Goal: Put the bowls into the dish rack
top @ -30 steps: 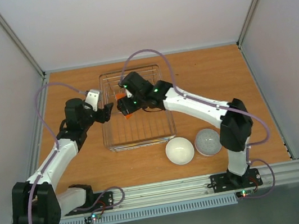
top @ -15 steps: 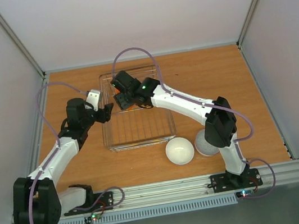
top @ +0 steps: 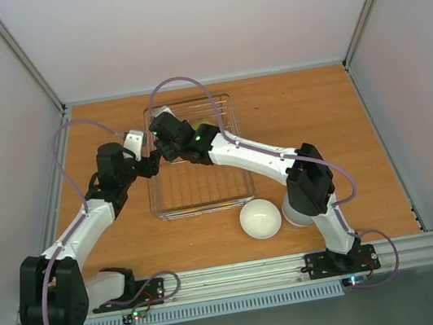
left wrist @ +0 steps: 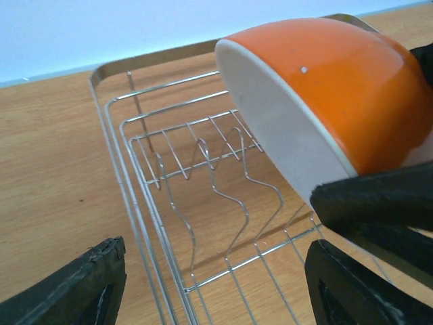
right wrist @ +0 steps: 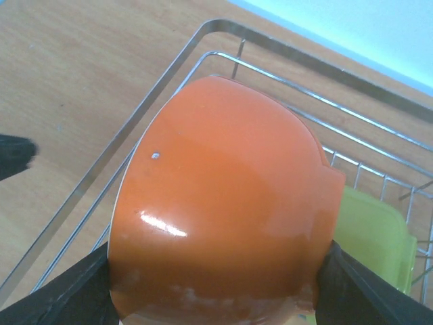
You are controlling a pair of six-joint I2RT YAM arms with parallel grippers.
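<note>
1. Since a second ago, the right end effector (right wrist: 216, 271) has swung from the middle of the dish rack (top: 204, 208) toward its far left corner. It has carried the orange bowl (left wrist: 338, 88) along, while the left arm has hardly shifted.
2. Nearest the arm bases, a white bowl (top: 260, 218) sits upright on the counter (top: 315, 106), just outside the dish rack's near right corner.
3. Just beside it on the right lies a grey bowl (top: 289, 215), mostly hidden under the right arm's elbow.
4. Further in, the left end effector (left wrist: 216, 284) hovers at the dish rack's left rim, its fingers spread wide with nothing between them.
5. Beyond that, the right end effector is clamped across the orange bowl, one finger on each side. The bowl is tipped on edge over the far left part of the dish rack, its white inside facing the left arm. Whether it touches the wires cannot be told.
6. Farthest back, a lime green bowl (right wrist: 375, 237) stands in the dish rack, just to the right of the orange one.
</note>
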